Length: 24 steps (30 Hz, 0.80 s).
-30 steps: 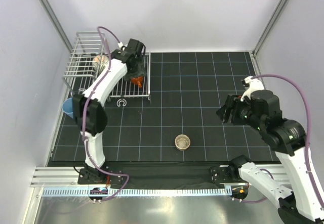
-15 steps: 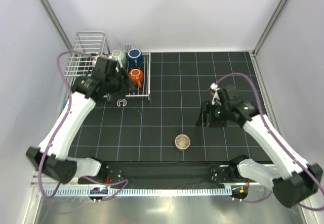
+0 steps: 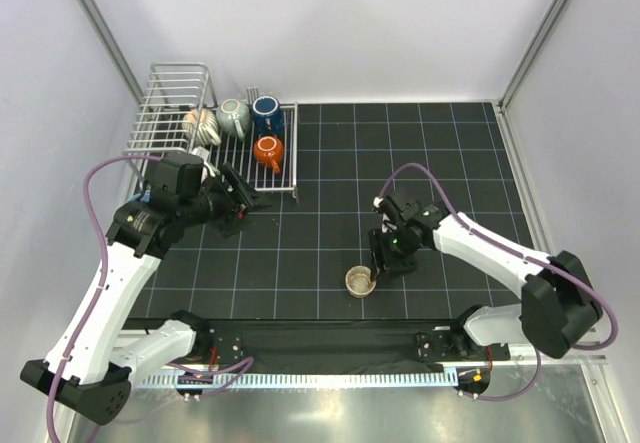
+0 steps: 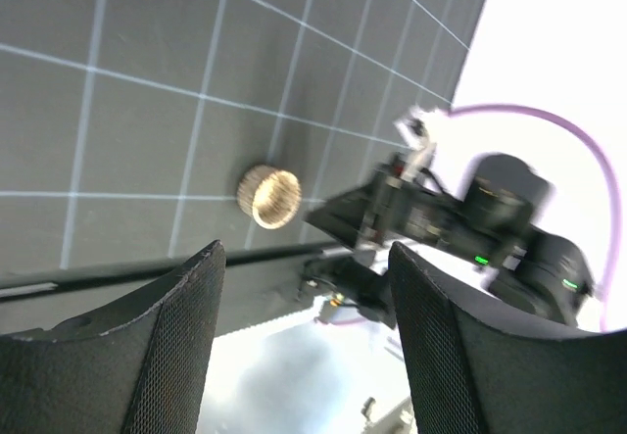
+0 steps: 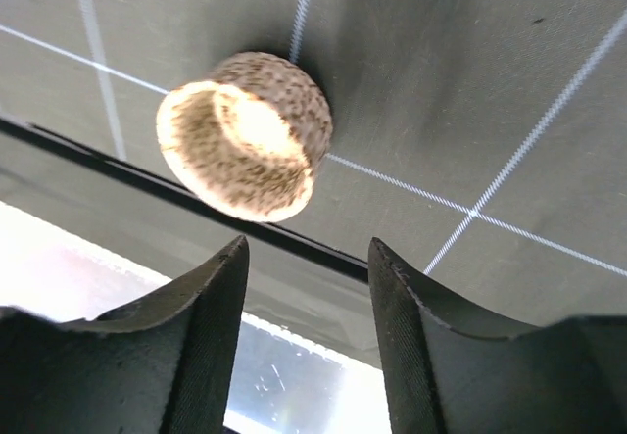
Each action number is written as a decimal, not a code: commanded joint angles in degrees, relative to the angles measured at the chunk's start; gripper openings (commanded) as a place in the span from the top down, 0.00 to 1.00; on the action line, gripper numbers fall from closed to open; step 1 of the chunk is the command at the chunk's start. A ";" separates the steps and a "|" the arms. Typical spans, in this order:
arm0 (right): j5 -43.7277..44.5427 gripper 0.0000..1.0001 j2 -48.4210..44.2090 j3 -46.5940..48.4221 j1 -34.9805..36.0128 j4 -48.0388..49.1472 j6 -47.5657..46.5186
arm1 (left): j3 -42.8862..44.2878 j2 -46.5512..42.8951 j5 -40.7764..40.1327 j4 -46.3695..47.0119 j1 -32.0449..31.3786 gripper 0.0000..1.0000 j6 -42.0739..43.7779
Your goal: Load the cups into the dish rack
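– Black, mesh-textured fingers [image 5: 211, 356] on the right end effector [image 5: 306, 250]: how do they stand?

– Spread wide, gripping nothing. The tan cup [image 5: 245, 135] sits just beyond their tips, and neither finger touches it.

– And the left end effector [image 4: 304, 255]?

– Likewise parted and empty, held off the tabletop [image 3: 450, 143]. It is well apart from that cup. Its camera looks across at the cup and at the right arm [image 4: 470, 228] behind it.

– Describe the cup.

– Small and round, speckled tan outside, paler within, with no handle showing. It stands upright with its mouth up and its long axis vertical. From above it reads as a plain ring.

– Where does it stand?

– On the tabletop near the front edge, about midway across. The right end effector is just beside it, on its far right side.

– The surface and the room?

– A black mat ruled with a pale grid, and a metal rail [image 3: 300, 378] along the near edge. Pale walls [image 3: 350, 33] with aluminium posts [image 3: 105, 33] at the corners.

– The other cups?

– Four are in the dish rack [image 3: 170, 93] at the far left. A cream ribbed mug [image 3: 200, 123] sits by the taller railed end. A grey mug [image 3: 233, 115] and a dark blue mug [image 3: 266, 113] are beside it on the slats, and an orange mug [image 3: 267, 149] is nearer the front. The last three seem to stand on end, though from overhead I cannot be sure. The left end effector hangs just in front of the rack's near edge.
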 commanded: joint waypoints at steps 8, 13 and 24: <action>1.12 0.58 8.50 -2.69 4.37 10.03 3.66 | 0.72 -0.07 6.93 4.04 0.15 0.33 -4.92; 0.77 0.73 10.09 -3.84 4.55 12.50 4.54 | 1.42 0.28 9.21 5.18 0.15 0.33 -5.45; 2.88 0.96 -0.26 3.35 4.55 12.24 -0.02 | 2.73 1.16 19.41 17.83 0.07 0.27 -11.51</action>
